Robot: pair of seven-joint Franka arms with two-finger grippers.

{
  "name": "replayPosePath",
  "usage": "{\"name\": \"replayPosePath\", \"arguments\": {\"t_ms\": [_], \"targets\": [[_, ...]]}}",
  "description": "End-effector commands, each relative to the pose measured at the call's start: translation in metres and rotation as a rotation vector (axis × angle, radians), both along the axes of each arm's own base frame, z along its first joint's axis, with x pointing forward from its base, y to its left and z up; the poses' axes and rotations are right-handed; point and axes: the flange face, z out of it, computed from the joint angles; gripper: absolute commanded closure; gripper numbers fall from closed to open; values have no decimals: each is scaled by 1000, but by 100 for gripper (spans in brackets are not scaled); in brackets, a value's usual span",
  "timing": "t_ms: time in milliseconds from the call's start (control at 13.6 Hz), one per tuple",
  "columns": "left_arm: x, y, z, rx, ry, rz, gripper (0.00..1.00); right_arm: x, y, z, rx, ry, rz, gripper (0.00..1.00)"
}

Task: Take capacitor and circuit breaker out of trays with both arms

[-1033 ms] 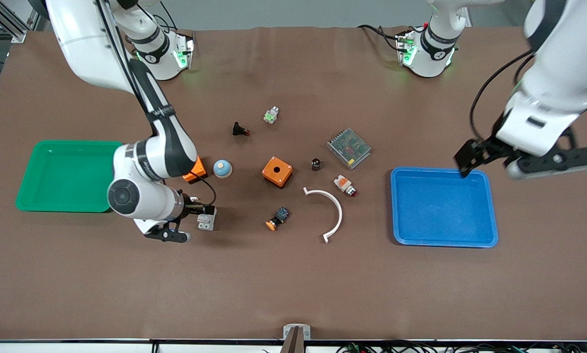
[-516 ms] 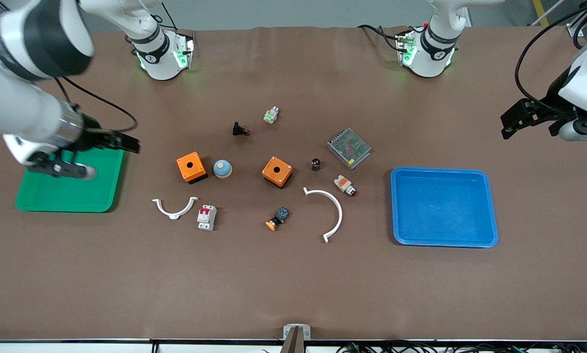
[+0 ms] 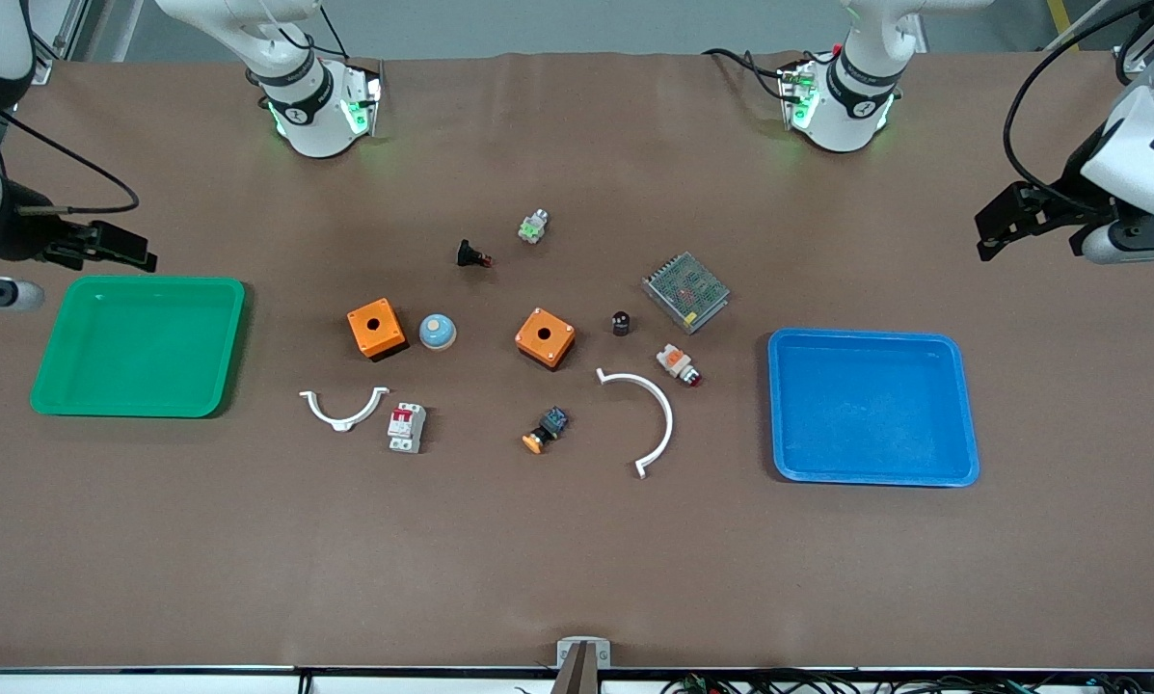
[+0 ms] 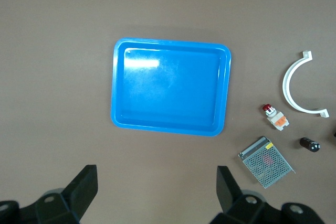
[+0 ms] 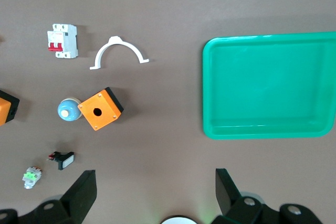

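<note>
The capacitor point(image 3: 621, 322), a tiny black cylinder, stands on the table between an orange box and the mesh unit; it also shows in the left wrist view point(image 4: 309, 144). The breaker point(image 3: 407, 426), white-grey with red levers, lies beside a small white arc; it also shows in the right wrist view point(image 5: 62, 40). My right gripper point(image 3: 114, 249) is open and empty, high over the table by the green tray point(image 3: 235, 347), as the right wrist view point(image 5: 156, 184) shows. My left gripper point(image 3: 1001, 224) is open and empty over bare table near the blue tray point(image 3: 775, 405), as the left wrist view point(image 4: 156, 182) shows.
Two orange boxes point(image 3: 376, 328) point(image 3: 545, 337), a blue dome point(image 3: 437, 332), a mesh unit point(image 3: 685, 290), two white arcs point(image 3: 343, 409) point(image 3: 652, 416), a black-and-blue switch point(image 3: 545, 429), a white-and-orange button point(image 3: 679, 364), a black push-button point(image 3: 471, 255) and a small green-white part point(image 3: 533, 226) lie between the trays.
My right gripper has left the breaker and swung away past the green tray. My left gripper has drawn back from the blue tray toward the left arm's end. The breaker stays put.
</note>
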Motion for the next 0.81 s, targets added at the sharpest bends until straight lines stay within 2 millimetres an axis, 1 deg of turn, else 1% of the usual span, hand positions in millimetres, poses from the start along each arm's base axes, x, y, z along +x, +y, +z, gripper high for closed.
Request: {"name": "replayPosePath", "arguments": {"t_ms": [0, 74, 221, 295, 516, 738], "targets": [[-16, -6, 4, -10, 2, -8, 0, -16, 1, 44, -26, -71, 13, 0], [-18, -9, 5, -9, 5, -6, 0, -9, 2, 63, -29, -107, 10, 0], [-18, -14, 5, -9, 4, -1, 0, -13, 0, 72, -31, -88, 12, 0], [-19, -12, 7, -13, 4, 3, 0, -12, -4, 77, -31, -98, 4, 0], [-16, -12, 12, -61, 0, -8, 0, -12, -4, 78, -31, -106, 5, 0], [-18, -8, 15, -54, 14, -11, 0, -10, -4, 76, -33, -106, 5, 0]]}}
